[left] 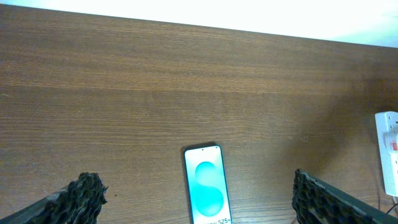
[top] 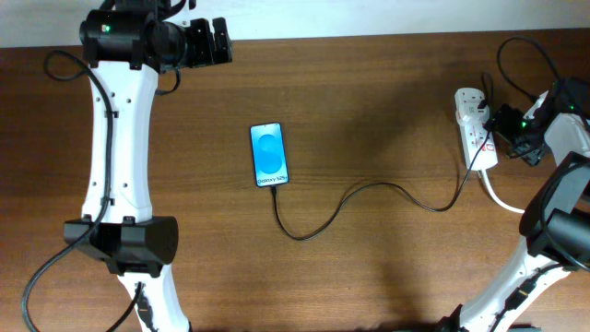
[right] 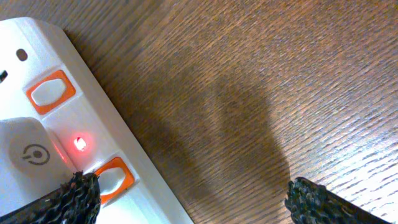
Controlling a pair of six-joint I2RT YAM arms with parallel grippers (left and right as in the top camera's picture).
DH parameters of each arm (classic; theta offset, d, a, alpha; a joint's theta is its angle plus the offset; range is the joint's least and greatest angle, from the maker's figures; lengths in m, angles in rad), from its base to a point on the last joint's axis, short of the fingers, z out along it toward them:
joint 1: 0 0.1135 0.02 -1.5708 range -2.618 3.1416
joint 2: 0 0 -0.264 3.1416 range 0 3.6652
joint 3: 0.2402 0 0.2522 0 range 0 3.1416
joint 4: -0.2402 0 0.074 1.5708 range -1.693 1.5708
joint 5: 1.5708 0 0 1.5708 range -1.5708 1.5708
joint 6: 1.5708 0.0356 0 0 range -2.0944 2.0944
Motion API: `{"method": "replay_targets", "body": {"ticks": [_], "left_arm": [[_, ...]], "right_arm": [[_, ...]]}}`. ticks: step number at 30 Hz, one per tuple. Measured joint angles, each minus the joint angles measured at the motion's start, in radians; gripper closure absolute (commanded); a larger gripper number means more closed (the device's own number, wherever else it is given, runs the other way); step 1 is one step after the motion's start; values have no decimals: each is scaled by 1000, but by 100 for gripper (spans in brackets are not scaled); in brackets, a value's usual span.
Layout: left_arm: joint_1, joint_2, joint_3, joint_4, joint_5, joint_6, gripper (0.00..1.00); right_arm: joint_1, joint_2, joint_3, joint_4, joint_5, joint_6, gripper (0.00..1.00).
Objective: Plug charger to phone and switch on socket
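Hovering my right pincer, spread wide, half over the socket; left pincer, likewise spread, hangs well apart from the phone.

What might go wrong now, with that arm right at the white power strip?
1. The right fingers are wide open, one of them close beside an orange-rimmed switch on the socket. Its red light already glows, so a press there might turn the power off.
2. A sideways shove could slide the socket and drag the charger, possibly tugging its tip at the phone.
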Motion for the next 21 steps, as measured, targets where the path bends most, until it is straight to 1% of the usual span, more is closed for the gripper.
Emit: {"method": "replay_targets", "body": {"ticks": [6, 8, 9, 11, 12, 13, 15, 17, 18, 21], "left_arm": [[0, 0, 0, 0, 0, 0, 0], [0, 0, 0, 0, 0, 0, 1], [0, 0, 0, 0, 0, 0, 1], [0, 0, 0, 2, 0, 0, 0], [0, 0, 0, 0, 0, 0, 1], [0, 0, 0, -1, 0, 0, 1], [0, 0, 0, 0, 0, 0, 1], [0, 0, 0, -1, 0, 0, 1], [0, 0, 0, 0, 0, 0, 1], [0, 0, 0, 0, 0, 0, 1]], "right_arm": [[-2, 0, 6, -15, 3, -3, 2], [-5, 4, 48, -92, 35, -9, 2], [-15, 10, 100, -188, 52, -22, 2], [-42, 18, 233, -335, 82, -41, 2], [-58, 15, 309, -379, 86, -48, 2], [-74, 13, 444, -540, 95, -68, 2], [-74, 4, 604, -650, 98, -91, 2], [-56, -12, 798, -805, 78, -134, 2], [-48, -14, 864, -850, 54, -157, 2], [24, -25, 1134, -1027, -45, -237, 2]]}}
